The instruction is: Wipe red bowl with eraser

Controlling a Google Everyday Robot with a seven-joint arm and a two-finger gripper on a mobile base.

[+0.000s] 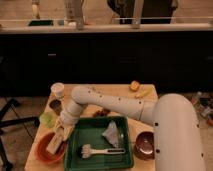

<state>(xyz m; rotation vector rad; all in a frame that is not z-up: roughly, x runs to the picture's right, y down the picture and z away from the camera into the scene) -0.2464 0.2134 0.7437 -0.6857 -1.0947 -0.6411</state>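
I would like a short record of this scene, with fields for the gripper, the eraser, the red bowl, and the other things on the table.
gripper: shut above the eraser, low over the red bowl at the table's front left
eraser: tan block, inside the red bowl
red bowl: left of the green tray
green tray: holds a white brush and a grey cloth
dark bowl: right of the tray
white cup: back left

White arm comes in from lower right, fat upper link in foreground, elbow bends w/ forearm stretching left across the table. Wrist turns down at far left. Gripper (59,136) points down-left, low over front-left corner of the table, fingers closed tight. Yellowish finger parts visible below the wrist.
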